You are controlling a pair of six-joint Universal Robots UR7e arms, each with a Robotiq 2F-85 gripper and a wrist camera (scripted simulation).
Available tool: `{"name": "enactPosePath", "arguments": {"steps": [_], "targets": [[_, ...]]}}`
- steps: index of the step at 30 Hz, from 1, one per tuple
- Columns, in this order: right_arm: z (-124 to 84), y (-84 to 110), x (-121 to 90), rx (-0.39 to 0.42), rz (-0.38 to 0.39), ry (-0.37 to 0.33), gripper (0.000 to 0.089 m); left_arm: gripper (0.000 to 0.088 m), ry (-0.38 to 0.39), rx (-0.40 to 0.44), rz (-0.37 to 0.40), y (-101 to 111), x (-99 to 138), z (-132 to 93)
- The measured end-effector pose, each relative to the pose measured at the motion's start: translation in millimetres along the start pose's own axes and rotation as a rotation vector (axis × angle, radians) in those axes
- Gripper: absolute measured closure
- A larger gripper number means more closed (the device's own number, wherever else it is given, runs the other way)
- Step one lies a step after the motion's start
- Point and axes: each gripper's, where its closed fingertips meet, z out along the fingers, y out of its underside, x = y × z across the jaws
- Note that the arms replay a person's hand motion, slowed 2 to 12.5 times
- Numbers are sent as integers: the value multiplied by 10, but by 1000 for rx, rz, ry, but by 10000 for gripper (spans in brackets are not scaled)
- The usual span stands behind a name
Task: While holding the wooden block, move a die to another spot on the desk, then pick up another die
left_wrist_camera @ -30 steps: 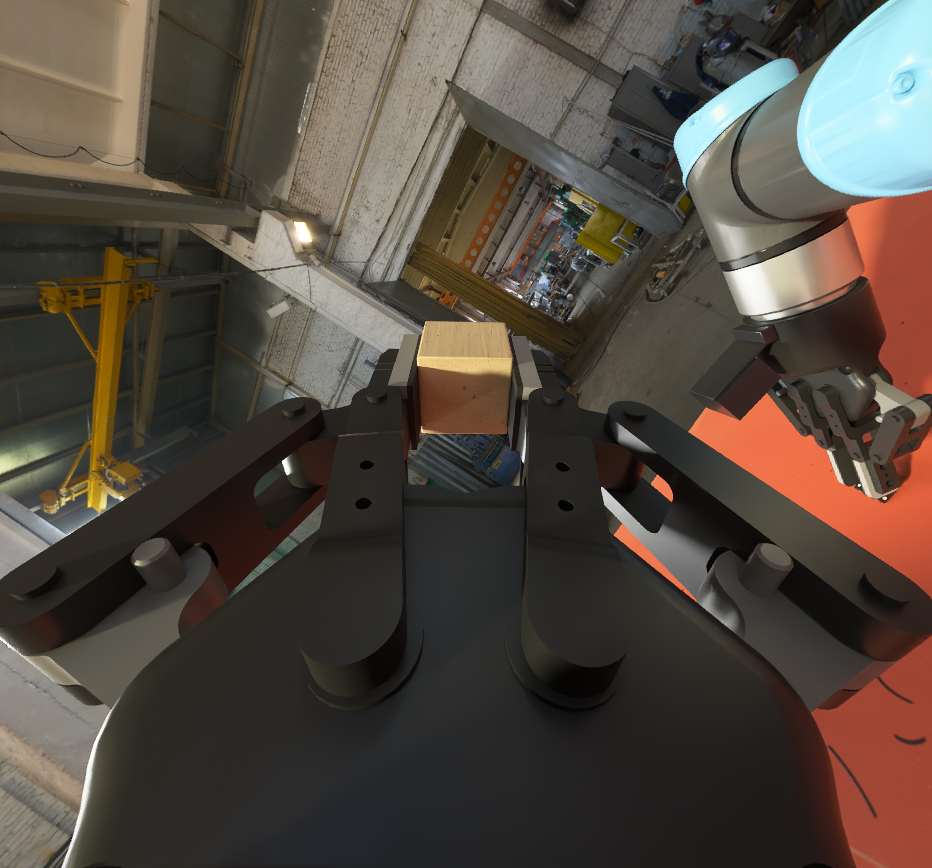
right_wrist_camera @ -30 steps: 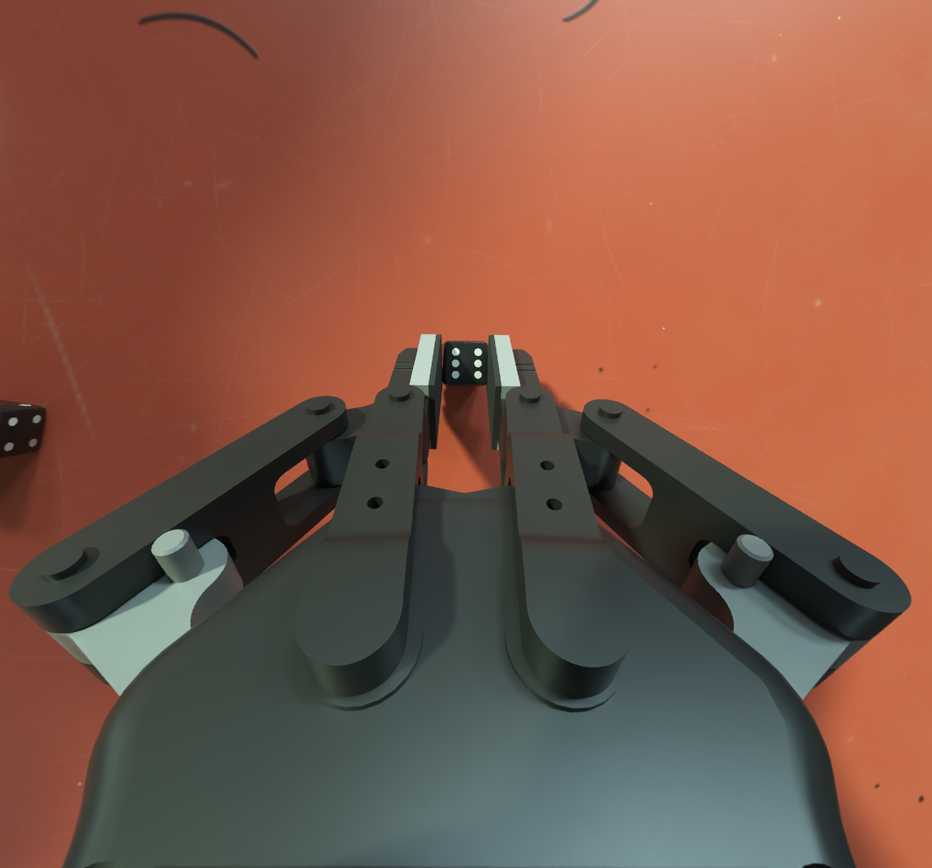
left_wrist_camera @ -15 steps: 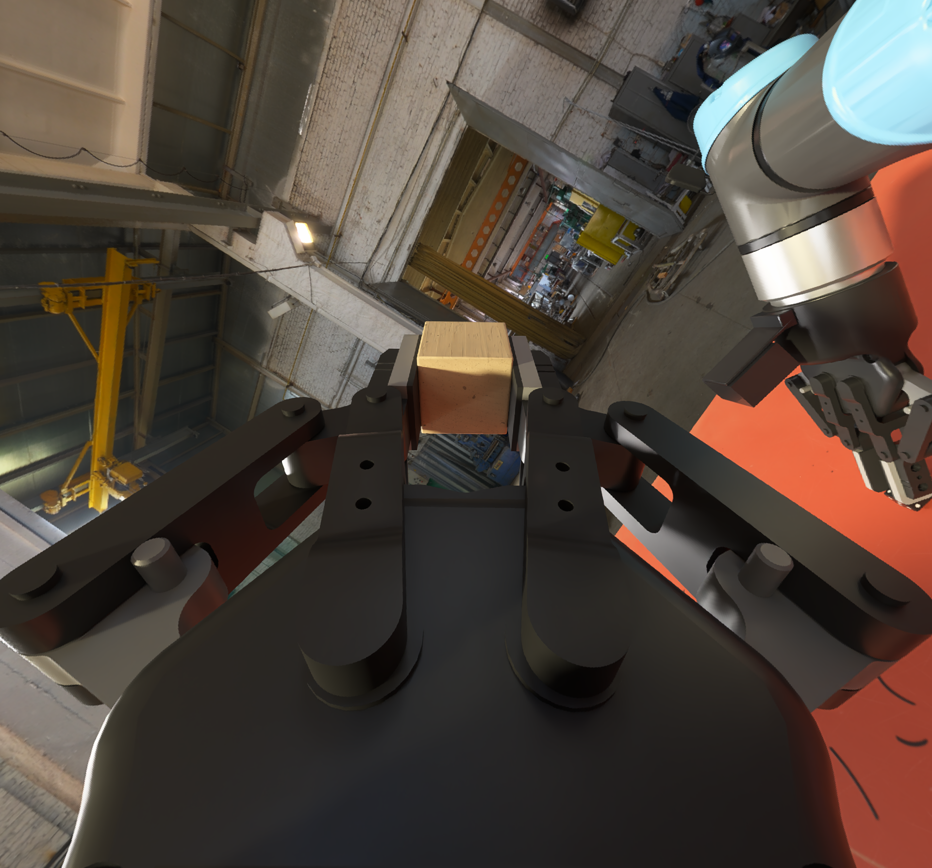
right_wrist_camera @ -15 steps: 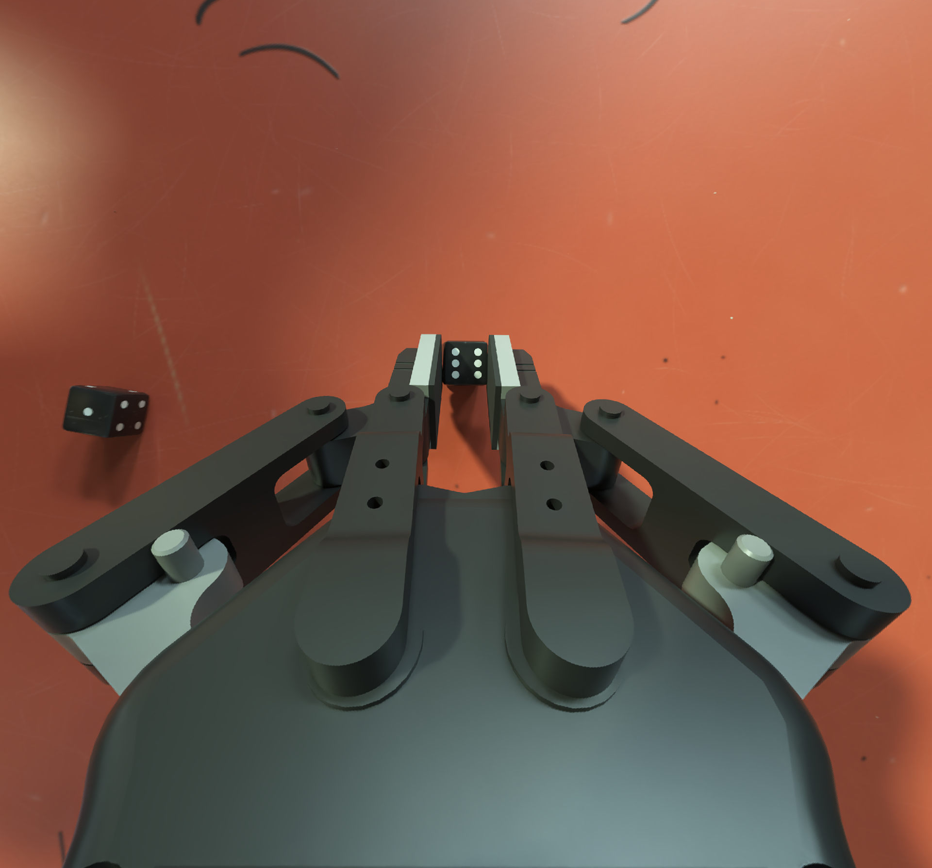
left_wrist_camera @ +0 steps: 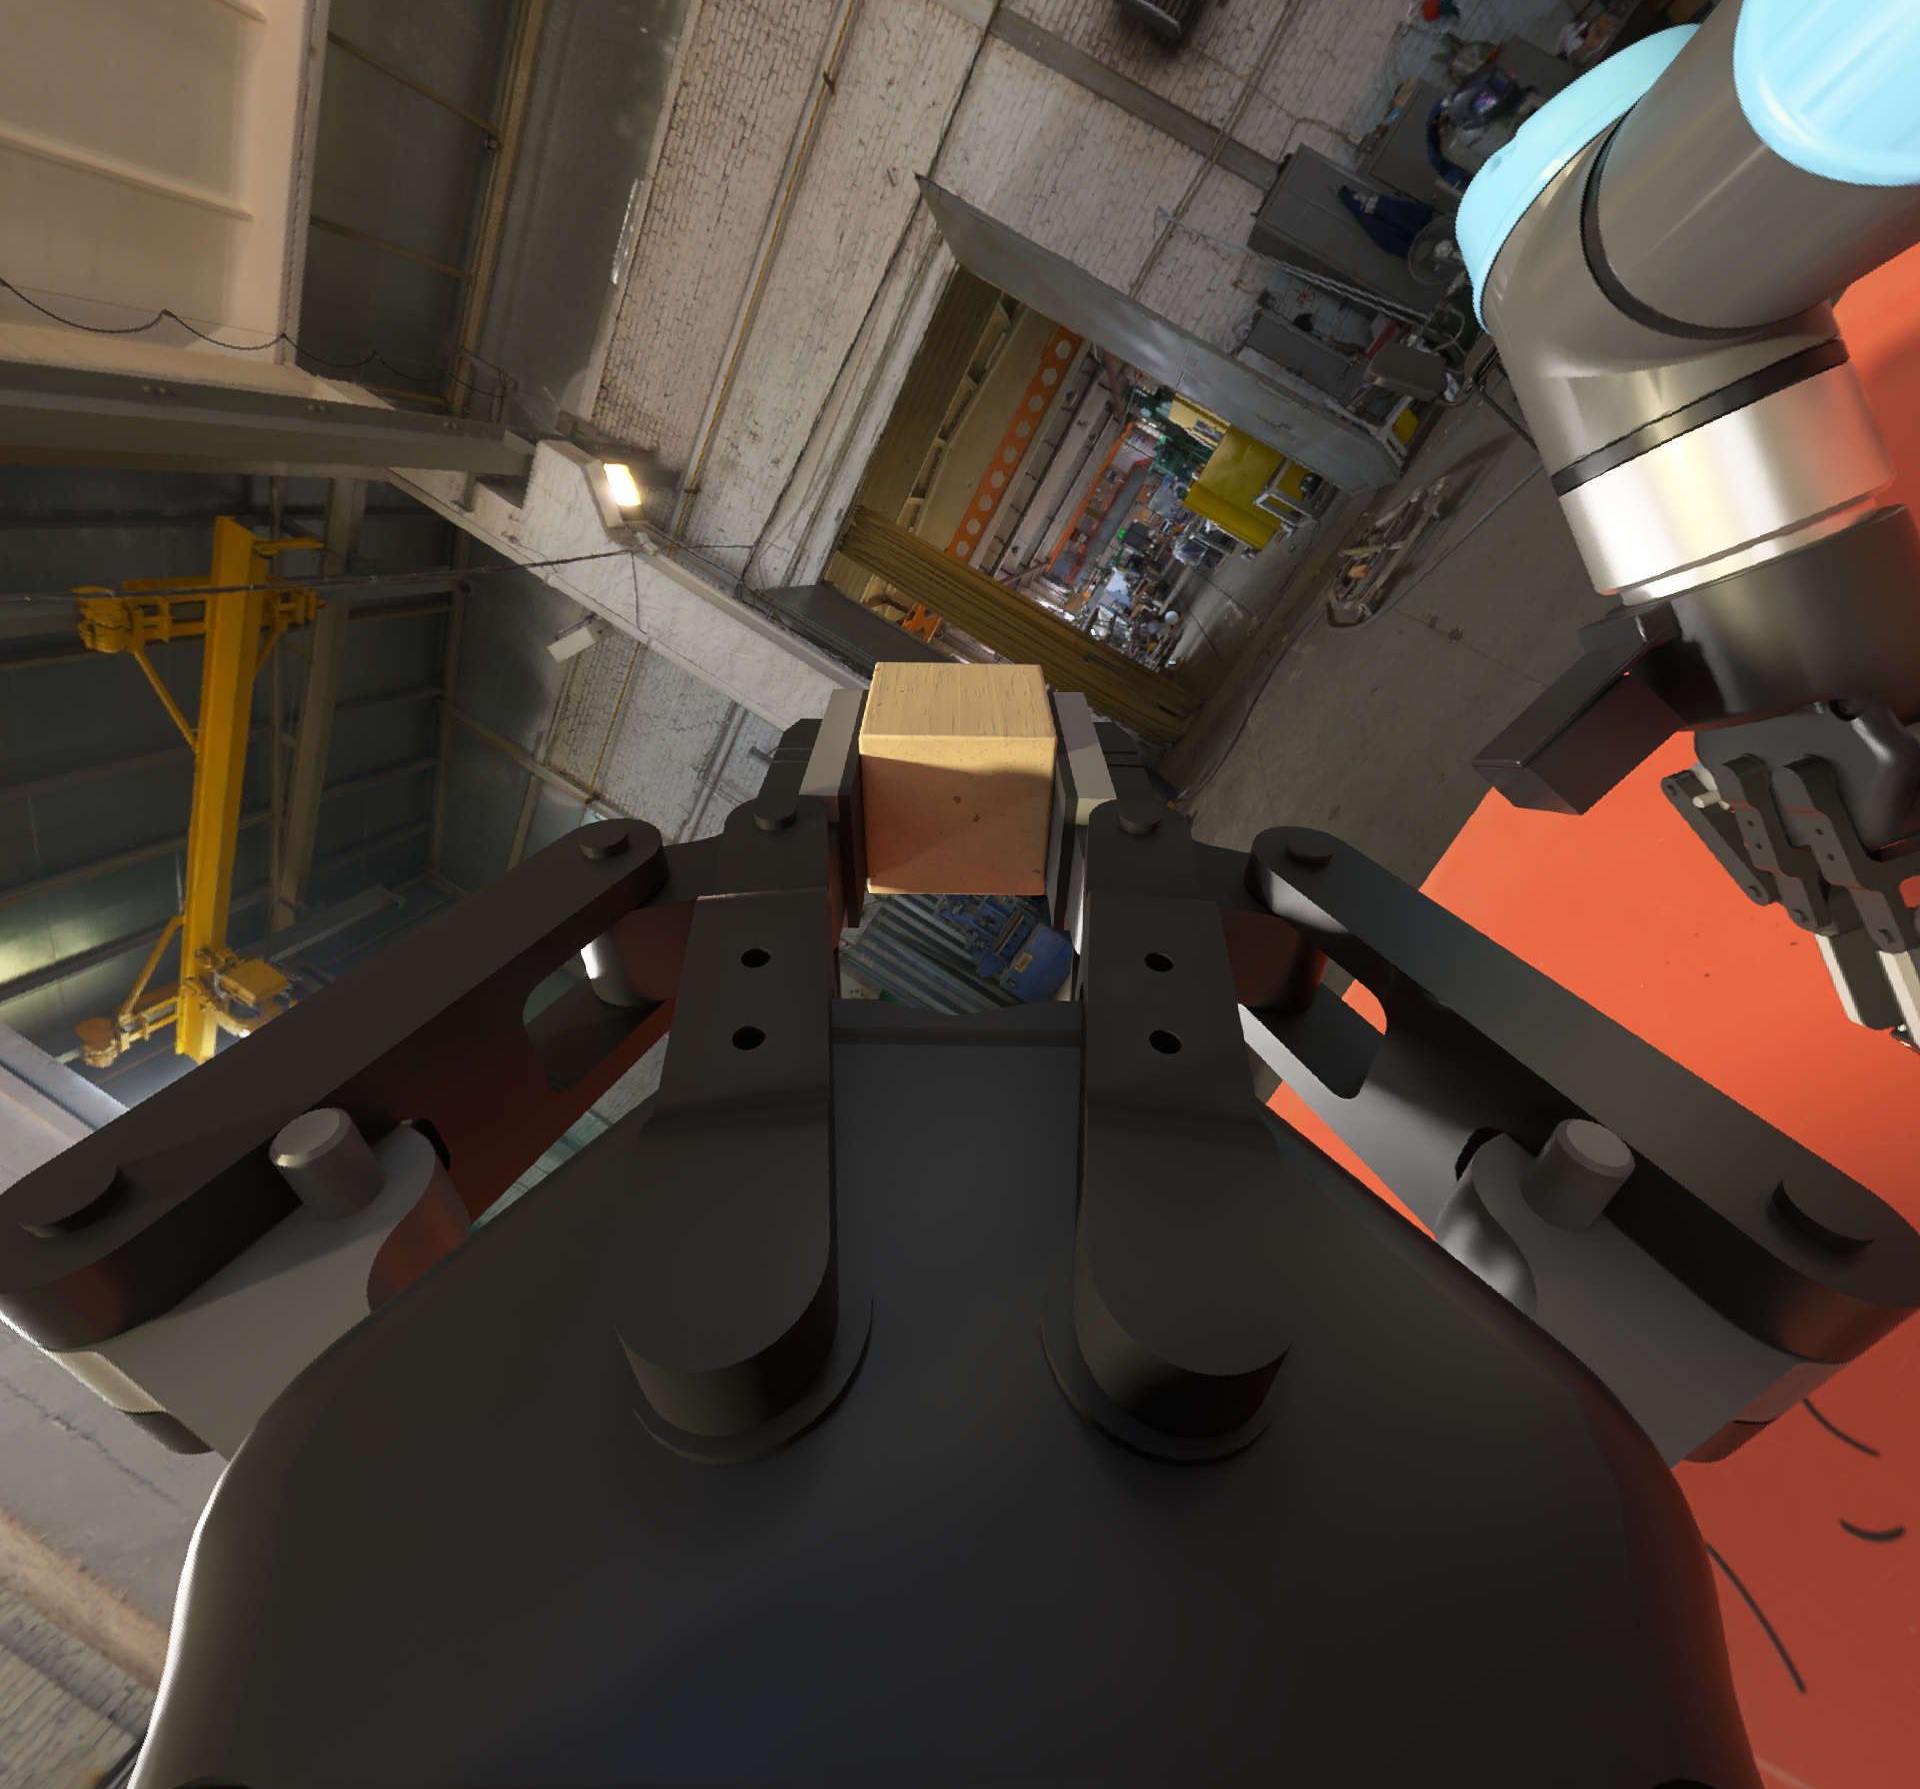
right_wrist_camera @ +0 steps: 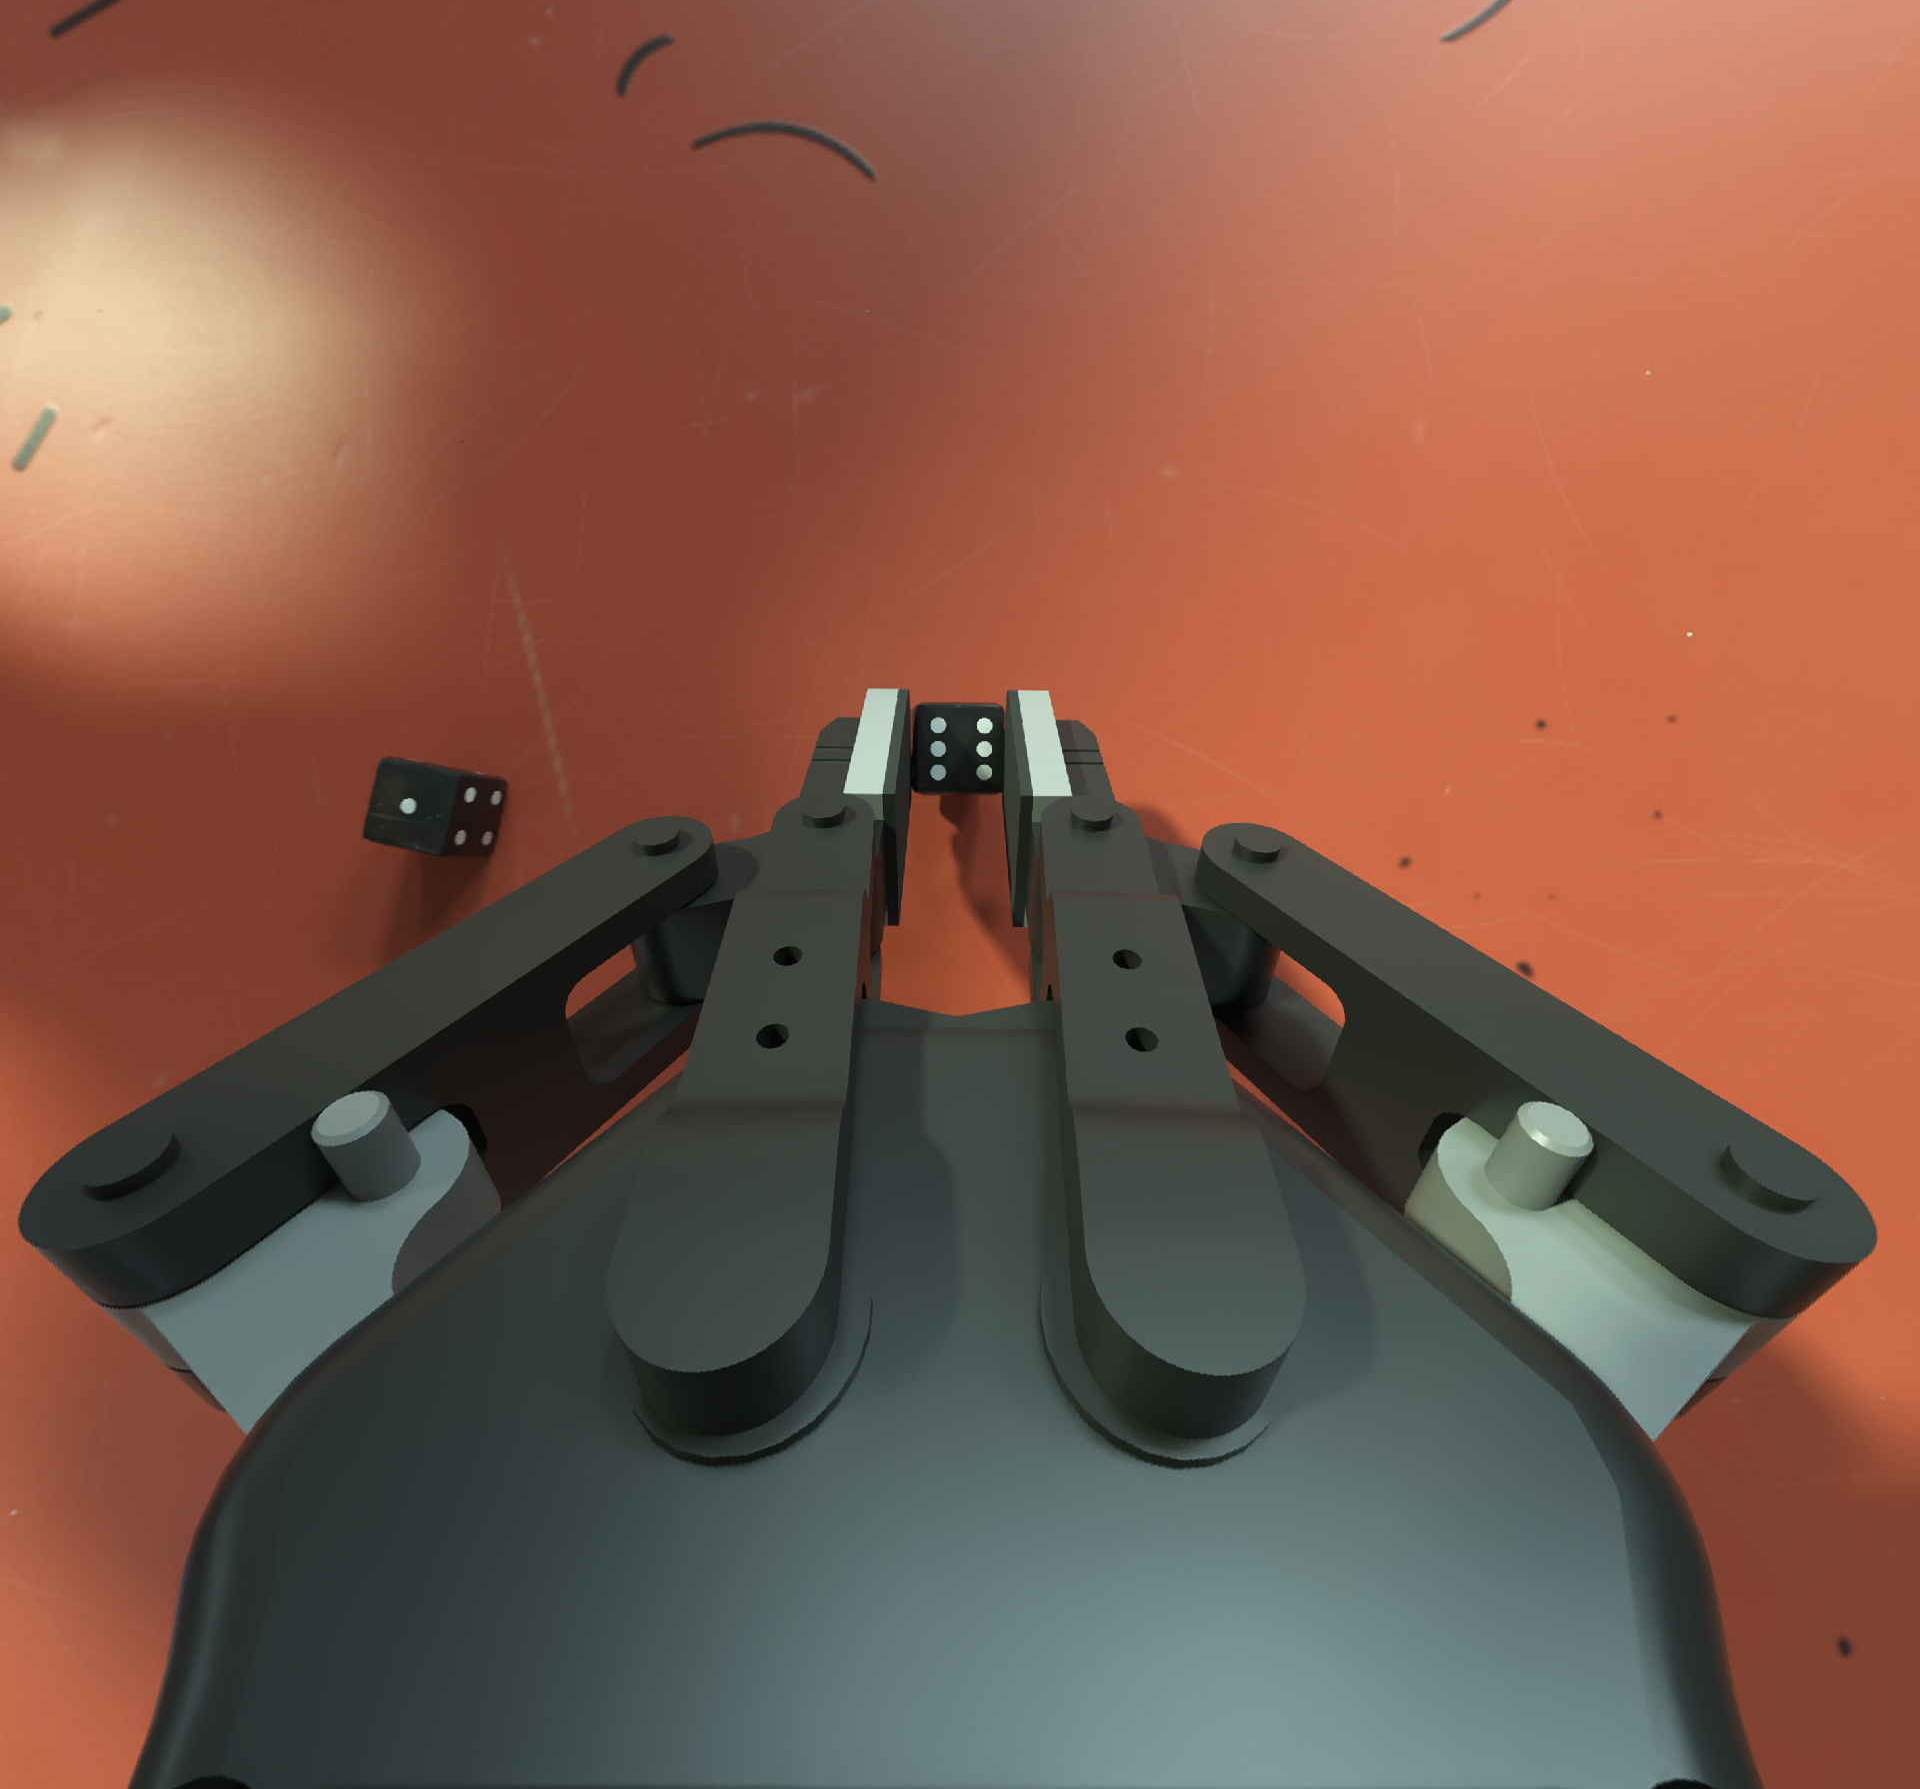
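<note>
Second die (right_wrist_camera: 434,807) shifted nearer, left of right end effector (right_wrist_camera: 958,747)

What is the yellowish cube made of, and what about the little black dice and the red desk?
The wooden block looks like pale, unvarnished wood: faint grain lines, matte faces. The held die and the loose die look like hard black plastic, probably, with smooth faces and white dots. The desk seems a smooth red sheet, maybe plastic or painted: it shows scratches and a soft glare.

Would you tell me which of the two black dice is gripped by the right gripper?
The die showing six pips, between the right gripper fingers. The other die lies free on the desk.
</note>
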Motion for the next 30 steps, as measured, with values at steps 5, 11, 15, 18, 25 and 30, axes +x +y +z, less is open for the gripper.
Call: {"name": "enactPosePath", "arguments": {"steps": [5,11,15,18,25,30], "targets": [[-24,10,-87,5,8,-19,731,605,1,3,1,-10,5,2],[-52,17,-175,9,18,-30,731,605,4,6,2,-23,14,6],[-67,22,-215,9,25,-26,731,605,5,7,4,-32,19,10],[-75,24,-237,8,29,-16,731,605,6,8,5,-40,23,12],[-94,60,-223,-17,19,47,731,605,8,11,11,-57,35,18],[-115,113,-181,-52,2,110,731,605,12,11,16,-67,47,21]]}}
